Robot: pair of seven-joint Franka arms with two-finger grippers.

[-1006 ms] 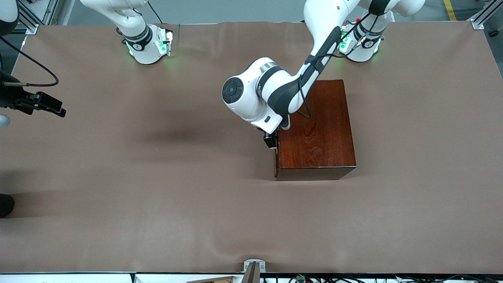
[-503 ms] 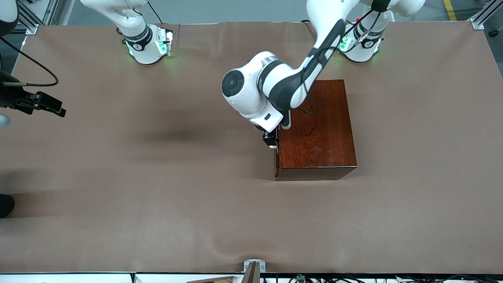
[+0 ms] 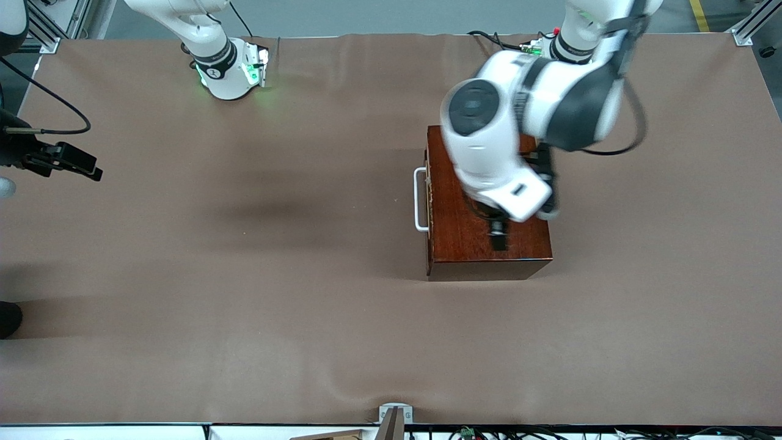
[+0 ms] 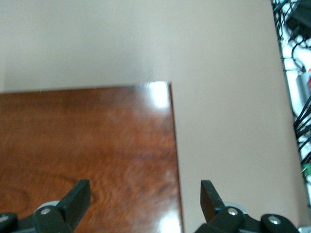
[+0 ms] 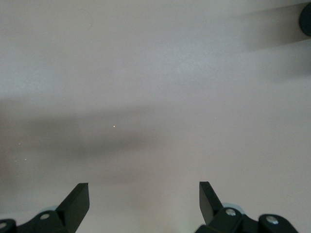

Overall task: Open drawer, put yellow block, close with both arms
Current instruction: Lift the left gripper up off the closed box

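Observation:
The dark reddish-brown wooden box (image 3: 464, 244) stands toward the left arm's end of the table. Its drawer is pushed in, and the white U-shaped handle (image 3: 420, 198) shows on the side facing the right arm's end. My left gripper (image 3: 499, 235) hangs open and empty over the box top, near its edge; the left wrist view shows the glossy box top (image 4: 87, 145) under the left gripper (image 4: 146, 204). My right gripper (image 3: 76, 164) waits open and empty at the right arm's end, over bare table, as the right wrist view shows (image 5: 144, 204). The yellow block is out of view.
A brown cloth (image 3: 244, 275) covers the table. A small metal bracket (image 3: 395, 415) sits at the edge nearest the front camera, with cables (image 4: 301, 121) past that edge. A dark round object (image 3: 9, 318) shows at the right arm's end.
My left arm has lifted away from the handle side of the box and swung over the box top. The white handle now shows. The right arm has not moved.

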